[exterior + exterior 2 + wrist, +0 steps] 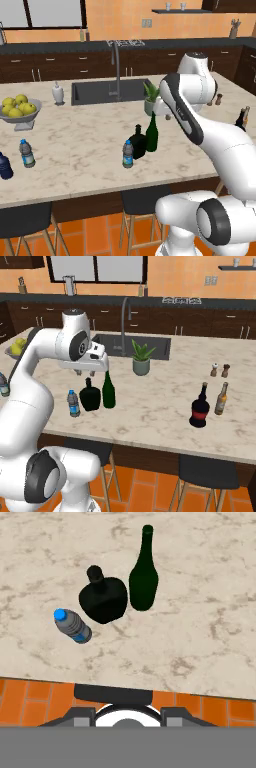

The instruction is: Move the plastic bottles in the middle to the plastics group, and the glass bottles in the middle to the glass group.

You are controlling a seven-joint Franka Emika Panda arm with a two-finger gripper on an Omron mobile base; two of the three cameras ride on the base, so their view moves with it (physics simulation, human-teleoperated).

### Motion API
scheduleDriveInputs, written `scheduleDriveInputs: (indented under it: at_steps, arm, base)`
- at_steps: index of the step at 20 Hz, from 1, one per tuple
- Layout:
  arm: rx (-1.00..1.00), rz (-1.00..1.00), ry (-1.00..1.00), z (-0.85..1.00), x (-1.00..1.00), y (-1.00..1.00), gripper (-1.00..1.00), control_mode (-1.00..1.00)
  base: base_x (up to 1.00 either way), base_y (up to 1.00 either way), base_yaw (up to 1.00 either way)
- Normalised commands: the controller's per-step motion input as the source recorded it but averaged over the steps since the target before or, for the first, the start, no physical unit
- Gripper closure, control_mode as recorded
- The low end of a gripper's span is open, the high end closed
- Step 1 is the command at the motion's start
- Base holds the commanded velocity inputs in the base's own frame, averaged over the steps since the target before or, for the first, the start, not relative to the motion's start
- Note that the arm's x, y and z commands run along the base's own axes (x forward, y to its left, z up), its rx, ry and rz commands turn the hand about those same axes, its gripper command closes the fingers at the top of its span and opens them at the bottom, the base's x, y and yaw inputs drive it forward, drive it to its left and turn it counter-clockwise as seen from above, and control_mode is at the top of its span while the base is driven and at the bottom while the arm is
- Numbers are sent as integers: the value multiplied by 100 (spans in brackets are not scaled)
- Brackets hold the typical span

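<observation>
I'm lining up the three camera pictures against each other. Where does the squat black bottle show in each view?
Left base view: squat black bottle at centre, between the small water bottle and the tall green bottle.
Right base view: left of centre, below the gripper, same neighbours.
Hand view: upper centre, seen from above.
Shared landmark: the tall green bottle beside it in all three.

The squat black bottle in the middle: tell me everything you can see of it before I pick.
The squat black bottle is opaque, glossy black, glass by its look, with a wide rounded body, a short neck and a dark top. It stands upright on the marble counter, between the small water bottle and the green wine bottle, close beside both; contact can't be judged. Nothing grips it.
</observation>
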Motion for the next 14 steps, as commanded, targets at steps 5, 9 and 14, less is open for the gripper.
scheduleDriveInputs:
  at_steps: [5,9,14]
  arm:
    - [0,3,4,-8,-13,10,-100,-100]
    - [0,0,-9,-25,-2,87,-100,-100]
    - [3,-3,-12,-38,8,83,-100,-100]
  base:
    - [0,0,0]
    - [0,0,0]
    - [0,0,0]
